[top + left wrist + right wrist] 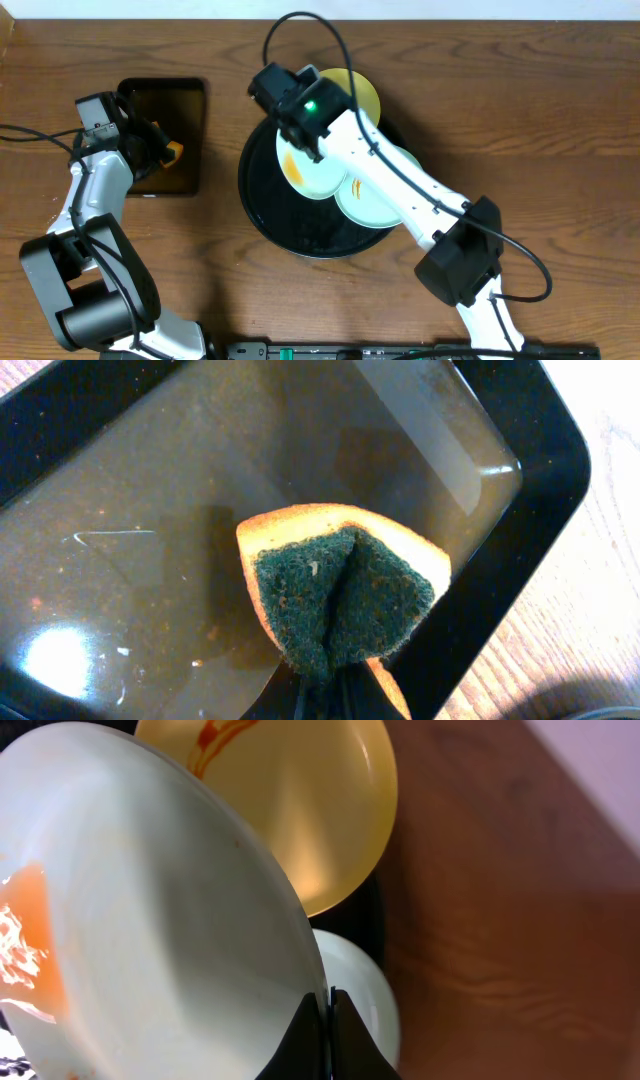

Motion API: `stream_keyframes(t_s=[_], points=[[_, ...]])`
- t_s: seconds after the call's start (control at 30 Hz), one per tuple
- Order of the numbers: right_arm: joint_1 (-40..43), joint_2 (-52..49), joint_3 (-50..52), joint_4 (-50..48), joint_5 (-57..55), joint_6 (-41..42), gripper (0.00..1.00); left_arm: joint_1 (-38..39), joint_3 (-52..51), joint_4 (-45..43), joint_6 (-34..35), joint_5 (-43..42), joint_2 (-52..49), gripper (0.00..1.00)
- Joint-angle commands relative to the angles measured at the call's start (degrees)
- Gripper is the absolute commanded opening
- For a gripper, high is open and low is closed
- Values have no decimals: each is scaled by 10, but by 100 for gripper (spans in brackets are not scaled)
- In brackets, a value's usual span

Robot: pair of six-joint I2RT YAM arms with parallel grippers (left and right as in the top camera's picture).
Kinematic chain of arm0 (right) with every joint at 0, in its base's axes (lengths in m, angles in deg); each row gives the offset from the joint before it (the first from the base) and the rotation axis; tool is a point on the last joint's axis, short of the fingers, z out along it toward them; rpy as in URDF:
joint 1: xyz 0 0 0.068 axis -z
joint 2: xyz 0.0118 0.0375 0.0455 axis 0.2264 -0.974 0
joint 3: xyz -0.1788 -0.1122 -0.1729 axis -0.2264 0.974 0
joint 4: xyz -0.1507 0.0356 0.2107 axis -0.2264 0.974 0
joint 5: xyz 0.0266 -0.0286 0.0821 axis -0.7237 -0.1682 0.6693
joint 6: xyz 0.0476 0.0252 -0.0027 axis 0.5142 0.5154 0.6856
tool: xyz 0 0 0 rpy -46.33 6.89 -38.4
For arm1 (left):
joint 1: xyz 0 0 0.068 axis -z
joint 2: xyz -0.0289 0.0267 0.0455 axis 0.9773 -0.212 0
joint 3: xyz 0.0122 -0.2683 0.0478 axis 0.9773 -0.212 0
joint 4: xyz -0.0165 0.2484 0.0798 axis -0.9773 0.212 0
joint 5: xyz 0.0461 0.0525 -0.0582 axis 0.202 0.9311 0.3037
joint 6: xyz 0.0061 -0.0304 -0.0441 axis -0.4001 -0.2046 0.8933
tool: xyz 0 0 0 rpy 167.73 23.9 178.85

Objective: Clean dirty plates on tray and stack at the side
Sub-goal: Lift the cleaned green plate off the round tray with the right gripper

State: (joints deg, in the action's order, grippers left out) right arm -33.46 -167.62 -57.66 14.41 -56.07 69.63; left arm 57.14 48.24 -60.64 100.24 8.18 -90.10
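The round black tray [262, 210] lies mid-table. My right gripper [312, 140] is shut on the rim of a mint green plate [312, 175] with an orange smear [25, 935], tilted over the tray; its jaws [327, 1005] pinch the edge. The pale yellow plate [362, 92] with a sauce streak [215, 735] lies at the tray's far side. A second mint plate [368, 205] lies at the right, partly under my arm. My left gripper [160, 148] is shut on a folded orange sponge with a green scouring face [340, 595], over the rectangular tray.
The smaller rectangular black tray [190, 100] at the left holds shallow brownish water [150, 510]. Bare wooden tabletop [520, 120] spreads right of the round tray. Cables run over the table at the back and right.
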Motion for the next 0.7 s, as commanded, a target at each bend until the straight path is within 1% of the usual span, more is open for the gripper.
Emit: stream_keyframes(t_s=[0.0, 0.1, 0.17, 0.23, 0.37, 0.53, 0.67], points=[[-28, -2, -12, 4, -97, -43, 1, -3, 2, -2, -4, -9, -14, 8], [-48, -2, -12, 5, -184, -45, 1, -3, 1, -2, -5, -9, -21, 7], [-62, -2, -12, 5, -218, -61, 1, -3, 1, -2, -6, -9, -22, 8], [-76, -2, -12, 5, -230, -79, 1, -3, 1, -8, -16, -7, -22, 7], [-94, -2, -12, 4, -237, -90, 1, -3, 1, -24, -34, -7, -22, 7], [-111, -2, -12, -7, -289, -140, 1, -3, -4, -40, -104, -5, -23, 8], [-122, -2, -12, -19, -338, -145, 1, -3, -5, -45, -108, 20, -23, 7]])
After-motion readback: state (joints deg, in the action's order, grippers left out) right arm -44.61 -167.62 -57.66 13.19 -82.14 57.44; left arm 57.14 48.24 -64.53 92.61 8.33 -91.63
